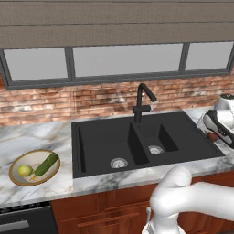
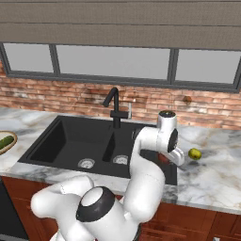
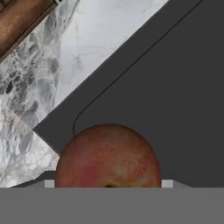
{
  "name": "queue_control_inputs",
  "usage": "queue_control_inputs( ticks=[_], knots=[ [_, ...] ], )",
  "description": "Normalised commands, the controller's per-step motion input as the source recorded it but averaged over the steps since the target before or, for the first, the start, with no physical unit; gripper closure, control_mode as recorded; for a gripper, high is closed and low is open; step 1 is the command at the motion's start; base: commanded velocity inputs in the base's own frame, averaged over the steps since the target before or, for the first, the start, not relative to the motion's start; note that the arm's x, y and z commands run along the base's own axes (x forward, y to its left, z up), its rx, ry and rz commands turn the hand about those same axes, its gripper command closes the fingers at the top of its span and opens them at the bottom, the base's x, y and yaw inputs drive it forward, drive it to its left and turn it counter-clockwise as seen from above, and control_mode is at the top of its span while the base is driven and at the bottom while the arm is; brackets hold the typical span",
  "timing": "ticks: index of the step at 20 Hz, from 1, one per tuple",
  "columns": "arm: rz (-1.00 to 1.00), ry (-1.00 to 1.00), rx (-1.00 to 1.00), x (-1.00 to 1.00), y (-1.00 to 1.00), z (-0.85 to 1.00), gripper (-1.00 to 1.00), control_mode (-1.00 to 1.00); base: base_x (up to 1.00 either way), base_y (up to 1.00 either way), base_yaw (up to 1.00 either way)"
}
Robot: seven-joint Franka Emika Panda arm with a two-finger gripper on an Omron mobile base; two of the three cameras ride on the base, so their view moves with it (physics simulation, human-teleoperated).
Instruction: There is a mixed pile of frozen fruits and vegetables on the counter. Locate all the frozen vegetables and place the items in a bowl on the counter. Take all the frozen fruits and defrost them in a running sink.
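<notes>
My gripper (image 2: pixel 165 158) is shut on the dark red ball (image 3: pixel 108 155), which hangs just over the right rim of the black sink (image 1: pixel 100 141), where basin meets counter (image 2: pixel 212 174). From the left base view, the ball (image 1: pixel 211 135) peeks out under the hand at the far right. A brighter yellow-green lemon-like ball (image 2: pixel 195 153) lies on the marble just right of the gripper. Left of the sink, the golden-rimmed bowl (image 1: pixel 13 178) holds the long green piece (image 1: pixel 45 164) and a pale yellow-green ball (image 1: pixel 25 170).
The black gooseneck tap (image 1: pixel 141 103) stands behind the divider between the two basins. A brick wall (image 1: pixel 45 107) with windows closes off the back. Reddish wooden cabinets (image 1: pixel 100 205) run under the counter, with a dark appliance front (image 1: pixel 23 221) at the lower left.
</notes>
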Motion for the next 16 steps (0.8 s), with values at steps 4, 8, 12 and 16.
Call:
queue_control_inputs(
  ticks=[4,8,12,16],
  knots=[
    [-0.01,0.09,0.1,-0.14,1.0,0.12,1.0,-1.0,0.0,0.0,0.0],
    [0.0,0.11,0.05,-0.23,1.0,0.04,1.0,-1.0,0.0,0.0,0.0],
    [0.0,0.08,0.0,-0.12,1.0,0.22,1.0,-1.0,0.0,0.0,0.0],
    [0.0,0.01,-0.03,-0.1,1.0,0.33,1.0,-1.0,0.0,0.0,0.0]
  ],
)
